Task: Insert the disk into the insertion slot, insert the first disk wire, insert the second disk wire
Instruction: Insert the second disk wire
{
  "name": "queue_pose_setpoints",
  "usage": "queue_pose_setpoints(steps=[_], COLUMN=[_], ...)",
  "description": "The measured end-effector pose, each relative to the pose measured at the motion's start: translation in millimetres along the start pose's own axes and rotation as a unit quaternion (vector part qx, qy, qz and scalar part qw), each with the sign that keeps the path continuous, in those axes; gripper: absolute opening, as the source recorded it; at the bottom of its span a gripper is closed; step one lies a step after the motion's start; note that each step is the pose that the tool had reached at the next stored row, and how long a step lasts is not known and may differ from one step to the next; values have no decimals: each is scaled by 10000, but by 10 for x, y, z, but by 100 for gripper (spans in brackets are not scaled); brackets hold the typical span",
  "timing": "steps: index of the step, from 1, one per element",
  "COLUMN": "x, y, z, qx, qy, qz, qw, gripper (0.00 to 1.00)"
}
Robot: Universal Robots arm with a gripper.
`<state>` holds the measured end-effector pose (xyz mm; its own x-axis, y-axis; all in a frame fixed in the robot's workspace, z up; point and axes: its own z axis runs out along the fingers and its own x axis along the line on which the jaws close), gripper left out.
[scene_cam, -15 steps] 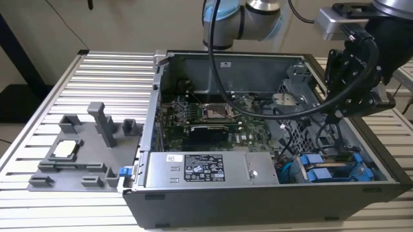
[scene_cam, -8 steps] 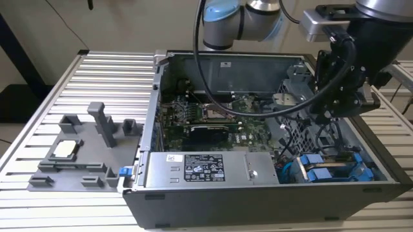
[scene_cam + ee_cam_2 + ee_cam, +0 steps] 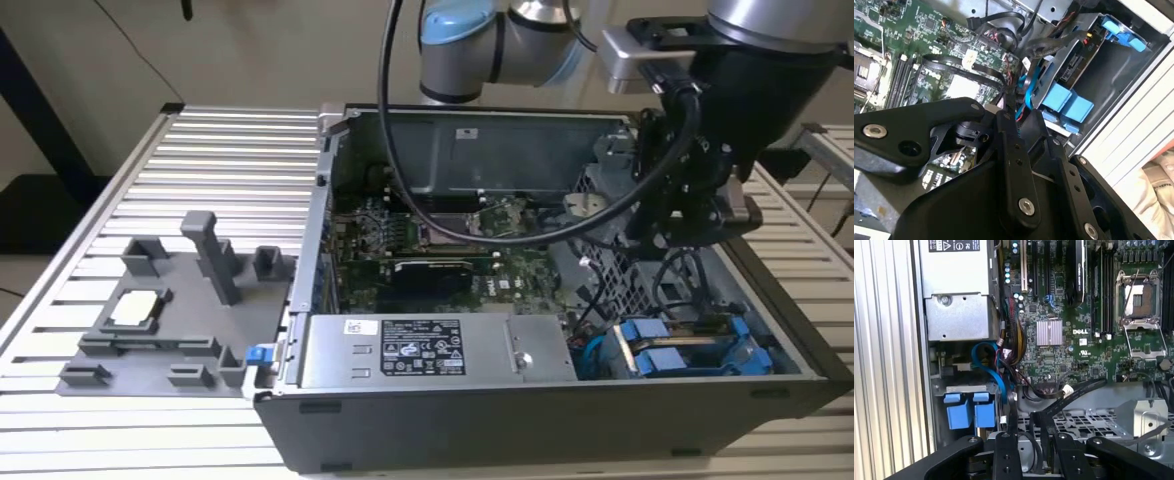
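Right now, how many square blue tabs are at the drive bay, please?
2, side by side at the drive bay: one tab nearer the case wall, the other tab by the blue cable. More may be hidden.

Black printed label (image 3: 422, 346), bearing a warning triangle (image 3: 946, 245), on grey metal power-supply box (image 3: 956, 285), well apart from black gripper (image 3: 1026, 437); fine print too small to read. White brand lettering (image 3: 1080, 331) on green motherboard (image 3: 1054, 360), nearer the gripper

Light was soft & even, no hard shadows. Case (image 3: 534, 425) dimmer inside, slot (image 3: 754, 355) in shade; glare washed counter (image 3: 884, 340) in first wrist view.
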<state>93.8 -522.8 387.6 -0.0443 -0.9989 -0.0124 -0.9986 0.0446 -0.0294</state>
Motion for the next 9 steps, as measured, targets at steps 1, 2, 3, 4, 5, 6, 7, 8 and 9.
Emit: queue_pose_setpoints(steps=[1, 2, 3, 4, 5, 6, 7, 8, 9], x=[0, 0, 0, 1, 1, 2, 1, 1, 1], y=[7, 8, 9, 13, 15, 19, 26, 36, 46], z=[7, 9, 10, 11, 11, 11, 12, 13, 15], qx=[1, 3, 3, 4, 4, 4, 5, 7, 11], qy=[5, 22, 43, 52, 52, 52, 51, 50, 50], qz=[-2, -4, -6, -6, -9, -23, -45, -68, -92], qw=[10000, 10000, 10000, 10000, 10000, 10000, 10000, 10000, 9999], gripper=[33, 33, 33, 33, 33, 33, 33, 33, 33])
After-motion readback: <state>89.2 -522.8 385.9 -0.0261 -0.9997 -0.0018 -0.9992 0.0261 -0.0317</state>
